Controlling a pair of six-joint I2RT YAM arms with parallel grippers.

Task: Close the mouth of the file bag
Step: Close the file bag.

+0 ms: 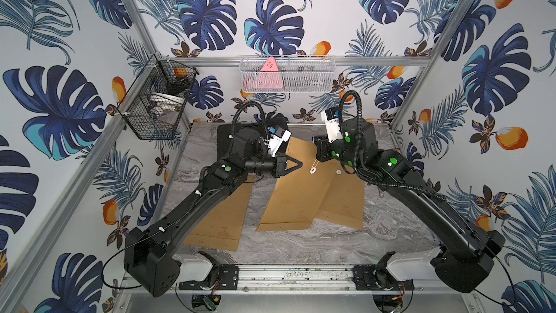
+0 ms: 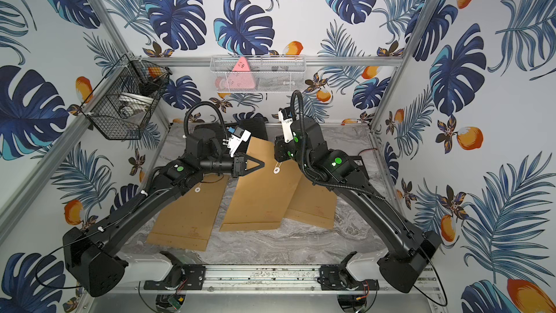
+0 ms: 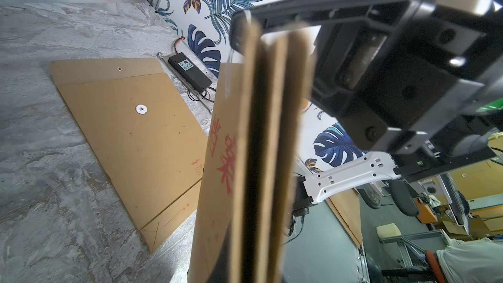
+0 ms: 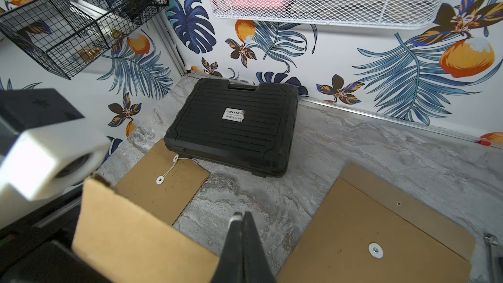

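The brown file bag [image 1: 288, 200] [image 2: 255, 203] lies in the middle of the table with its far end raised. My left gripper [image 1: 300, 164] [image 2: 263, 164] is shut on that raised end; the left wrist view shows the bag [image 3: 217, 200] edge-on, covering the fingers. A white disc [image 1: 313, 171] [image 2: 276, 170] sits on the bag, and a thin white string [image 3: 231, 58] runs from it to my right gripper [image 4: 242, 215] [image 3: 238, 31], which is shut on the string just above the bag. The bag's corner [image 4: 130, 227] shows beside the right fingers.
Two more file bags lie flat: one on the left [image 1: 219, 221] under my left arm, one on the right [image 1: 346, 200]. A black case [image 4: 231, 129] stands at the back. A black power unit [image 3: 189, 72] sits by the right wall. Baskets [image 1: 156, 100] [image 1: 285, 73] hang on the walls.
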